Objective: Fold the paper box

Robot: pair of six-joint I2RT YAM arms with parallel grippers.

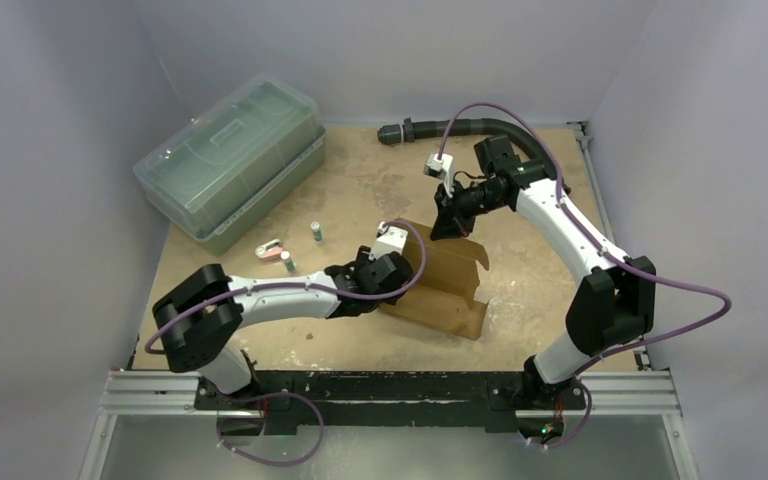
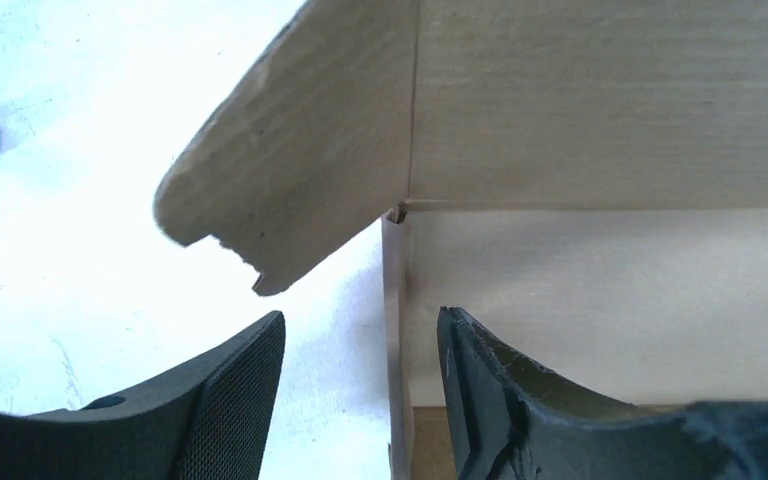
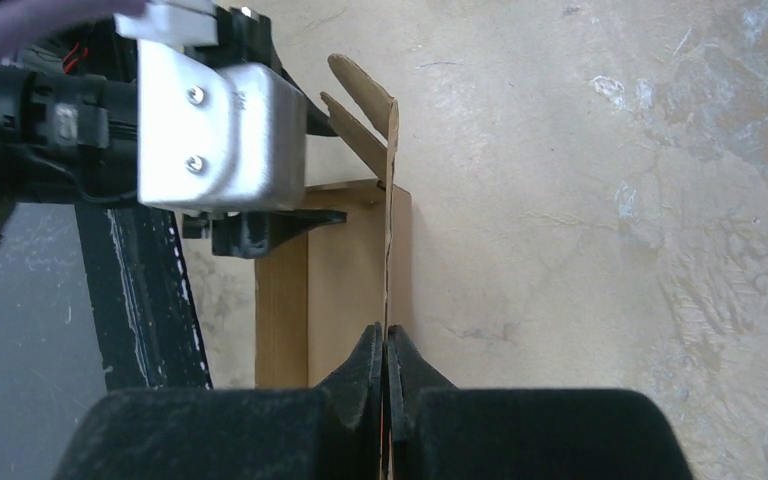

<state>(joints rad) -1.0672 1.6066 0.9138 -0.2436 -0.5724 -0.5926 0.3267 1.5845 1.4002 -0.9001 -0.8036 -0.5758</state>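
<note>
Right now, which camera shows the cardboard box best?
The top external view: nearly the whole paper box shows there, partly folded. The left wrist view shows only a flap and a wall close up, at the open left pincer. The right wrist view shows one thin edge pinched by the right pincer.

Paper box [image 2: 600, 130]: cut off by top, right edges in left wrist view; near edge hidden between right tool [image 3: 385, 345] fingers. Small tabletop objects [image 1: 287, 262]: two small bottles and a pink-and-white object.
</note>
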